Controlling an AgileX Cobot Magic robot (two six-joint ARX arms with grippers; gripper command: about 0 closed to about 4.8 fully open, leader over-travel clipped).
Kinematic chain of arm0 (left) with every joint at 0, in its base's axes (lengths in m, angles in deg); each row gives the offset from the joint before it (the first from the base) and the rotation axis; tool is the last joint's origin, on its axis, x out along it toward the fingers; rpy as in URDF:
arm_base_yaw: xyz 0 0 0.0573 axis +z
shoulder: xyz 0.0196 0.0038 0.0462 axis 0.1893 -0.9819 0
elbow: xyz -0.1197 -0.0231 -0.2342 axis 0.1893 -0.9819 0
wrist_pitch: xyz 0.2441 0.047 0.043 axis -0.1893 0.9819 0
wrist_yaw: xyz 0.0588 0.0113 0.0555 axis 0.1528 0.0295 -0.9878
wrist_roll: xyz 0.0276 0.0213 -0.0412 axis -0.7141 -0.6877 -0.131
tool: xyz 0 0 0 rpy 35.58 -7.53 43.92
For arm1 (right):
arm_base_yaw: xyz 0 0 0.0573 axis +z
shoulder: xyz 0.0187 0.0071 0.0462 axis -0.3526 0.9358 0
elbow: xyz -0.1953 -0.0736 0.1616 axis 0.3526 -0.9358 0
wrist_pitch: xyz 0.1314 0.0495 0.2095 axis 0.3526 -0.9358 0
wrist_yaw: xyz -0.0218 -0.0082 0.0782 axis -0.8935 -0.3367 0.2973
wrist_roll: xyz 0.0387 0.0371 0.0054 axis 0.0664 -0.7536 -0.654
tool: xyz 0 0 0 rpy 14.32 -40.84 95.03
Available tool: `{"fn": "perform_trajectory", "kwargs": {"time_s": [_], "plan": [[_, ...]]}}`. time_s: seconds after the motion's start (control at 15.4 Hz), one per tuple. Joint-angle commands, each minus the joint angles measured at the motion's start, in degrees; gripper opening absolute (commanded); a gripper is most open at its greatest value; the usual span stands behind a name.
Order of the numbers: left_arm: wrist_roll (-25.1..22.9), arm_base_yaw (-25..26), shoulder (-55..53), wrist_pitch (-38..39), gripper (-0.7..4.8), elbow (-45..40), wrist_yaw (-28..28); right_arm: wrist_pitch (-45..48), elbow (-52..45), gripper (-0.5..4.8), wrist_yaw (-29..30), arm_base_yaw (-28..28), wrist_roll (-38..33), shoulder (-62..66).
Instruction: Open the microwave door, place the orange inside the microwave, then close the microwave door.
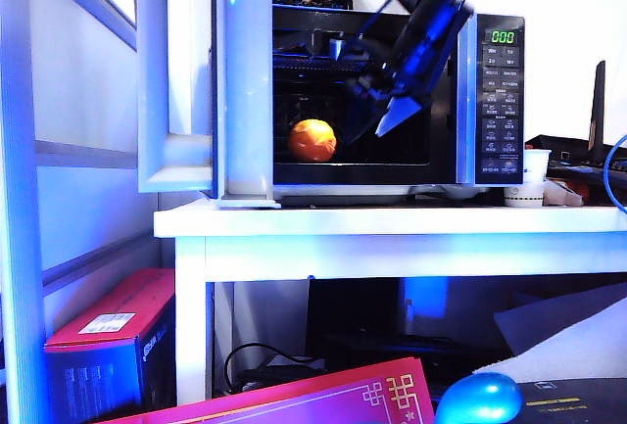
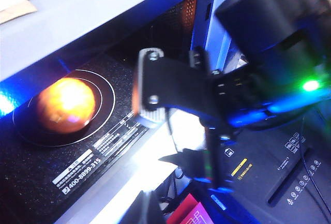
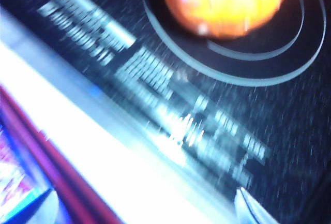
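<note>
Exterior view: orange [image 1: 313, 140] on microwave [image 1: 392, 91] floor, door [image 1: 191, 81] swung wide. Right gripper [image 1: 387, 111] spread, empty, right of orange.
Left wrist view: left gripper shut, at bottom edge.
Right wrist view: orange [image 3: 227, 1] beyond fingertips [image 3: 251, 208]. Door nearer left arm.

The microwave door [image 1: 191, 71] stands swung fully open on the left, leaving the microwave [image 1: 392, 71] cavity mouth unblocked on that side. The orange [image 1: 313, 140] occupies the cavity floor left of centre. The right gripper [image 1: 392, 111], jaws spread wide and empty, hangs across the right half of the opening, apart from the orange. A paper cup [image 1: 529, 177] stands beside the microwave's right edge.
</note>
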State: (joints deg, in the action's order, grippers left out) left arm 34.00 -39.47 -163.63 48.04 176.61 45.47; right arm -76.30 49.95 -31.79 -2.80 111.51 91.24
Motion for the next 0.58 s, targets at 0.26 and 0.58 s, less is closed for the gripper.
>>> {"fn": "perform_trajectory", "kwargs": {"time_s": [0.26,0.58], "plan": [[1.03,0.0,-1.22,5.16,-0.03,-1.11,0.15,-8.17,0.22,4.79,-7.8,0.11,-0.33,-10.6],[1.09,-0.02,0.28,0.55,-0.03,-1.01,3.17,-4.55,0.22,0.31,-9.53,0.11,-1.4,-22.95]]}}
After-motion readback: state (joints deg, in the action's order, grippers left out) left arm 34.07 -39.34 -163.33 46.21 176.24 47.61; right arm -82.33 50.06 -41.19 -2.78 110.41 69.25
